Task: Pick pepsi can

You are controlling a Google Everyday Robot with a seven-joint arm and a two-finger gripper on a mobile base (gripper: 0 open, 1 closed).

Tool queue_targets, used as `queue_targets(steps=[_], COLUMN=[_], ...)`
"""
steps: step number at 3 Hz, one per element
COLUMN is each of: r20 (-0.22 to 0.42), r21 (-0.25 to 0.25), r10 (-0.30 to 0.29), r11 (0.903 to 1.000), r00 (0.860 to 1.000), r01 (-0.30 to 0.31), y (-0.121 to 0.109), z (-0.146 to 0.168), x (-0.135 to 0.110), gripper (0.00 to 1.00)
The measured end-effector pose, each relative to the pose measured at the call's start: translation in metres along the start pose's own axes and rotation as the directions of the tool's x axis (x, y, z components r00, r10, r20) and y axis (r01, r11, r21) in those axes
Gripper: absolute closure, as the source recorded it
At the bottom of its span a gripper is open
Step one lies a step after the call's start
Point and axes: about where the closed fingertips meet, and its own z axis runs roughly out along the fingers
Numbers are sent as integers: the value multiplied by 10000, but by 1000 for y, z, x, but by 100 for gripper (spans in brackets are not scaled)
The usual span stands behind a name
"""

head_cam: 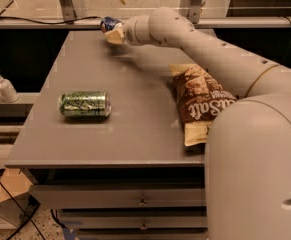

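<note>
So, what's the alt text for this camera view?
A robot arm reaches across a grey table, its gripper at a blue pepsi can by the far edge. A green can lies on its side at the view's left, a brown snack bag at its right.

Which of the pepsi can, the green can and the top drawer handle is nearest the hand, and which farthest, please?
The hand is at the table's far edge.
1. pepsi can, right at the hand.
2. green can, left of mid-table.
3. top drawer handle, below the front edge.
</note>
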Motion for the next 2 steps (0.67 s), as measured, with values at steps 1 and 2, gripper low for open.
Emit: queue_targets(steps=[1, 2], r20=[502, 1261], r21=[-97, -72], r10=[-1350, -2824], r11=[9907, 9583], r00=[9896, 9510], r01=[1356, 2856], y=[4, 7], z=[-26, -58], x=[-55, -116], gripper=[100, 100])
